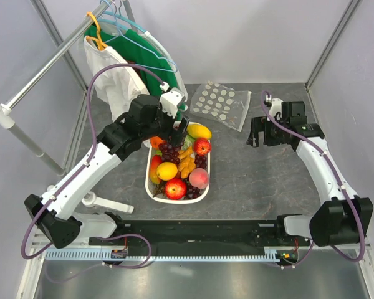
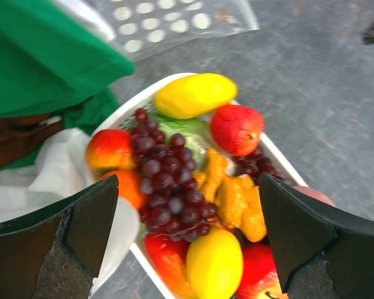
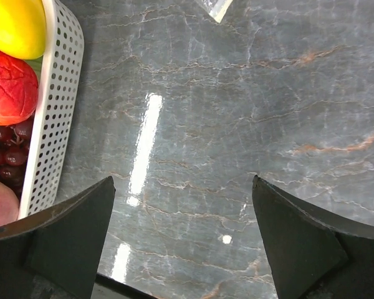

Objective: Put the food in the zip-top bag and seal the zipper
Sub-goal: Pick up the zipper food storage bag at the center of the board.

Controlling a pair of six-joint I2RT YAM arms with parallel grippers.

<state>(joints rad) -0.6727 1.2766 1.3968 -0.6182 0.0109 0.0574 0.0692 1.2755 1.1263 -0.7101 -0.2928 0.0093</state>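
Note:
The food lies in a white slotted basket at the table's middle: apples, peach, lemon, mango, oranges and a dark grape bunch. My left gripper is open and empty, hovering over the basket's far end above the grapes. The dotted zip-top bag lies flat at the back, right of the basket; it also shows at the top of the left wrist view. Its zipper cannot be made out. My right gripper is open and empty over bare table, right of the basket and near the bag's front right corner.
A rail with hangers holds a green garment and a white one at the back left, close behind my left gripper; the green cloth fills the left wrist view's upper left. Grey walls enclose the table.

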